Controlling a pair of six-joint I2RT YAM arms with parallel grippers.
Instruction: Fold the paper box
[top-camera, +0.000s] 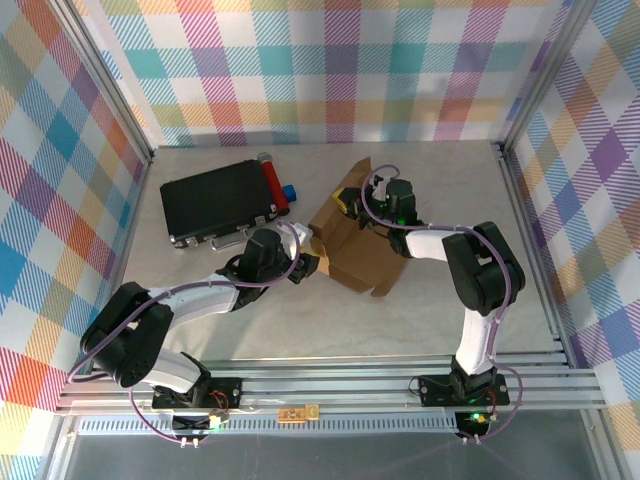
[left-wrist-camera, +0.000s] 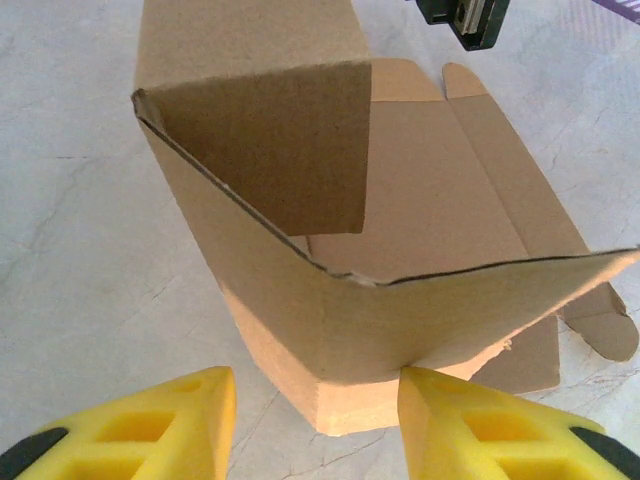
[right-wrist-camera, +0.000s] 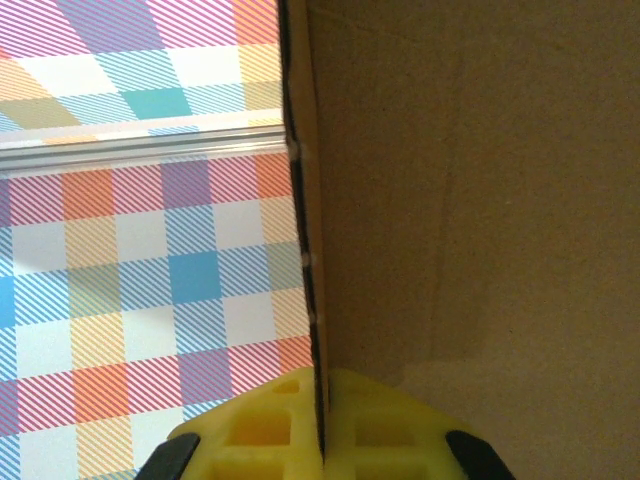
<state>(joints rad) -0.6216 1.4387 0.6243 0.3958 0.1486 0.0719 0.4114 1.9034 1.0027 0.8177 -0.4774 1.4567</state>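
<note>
Paper box (top-camera: 362, 252) sits on the grey marbled table (top-camera: 300, 335), a little right of centre, between the two arms. It is partly folded. In the left wrist view one long wall stands upright and bends round a near corner, a side flap folds inward behind it, and the base panel with its rounded tabs lies flat on the table beyond. Left gripper (left-wrist-camera: 318, 425) is low at that near corner, part open: its yellow fingers (left-wrist-camera: 150, 430) are apart with the corner between them. One finger touches the foot of the wall; the other is clear of the cardboard. Right gripper (right-wrist-camera: 320, 445) is at the far side of the box, clenched on a raised panel, whose cut edge runs straight down into the seam between its two fingers. Checked wall (right-wrist-camera: 150, 280) is behind it. Black case (top-camera: 215, 205) lies to the back left, apart from the box, with a red roll (top-camera: 271, 180) at its right end.
</note>
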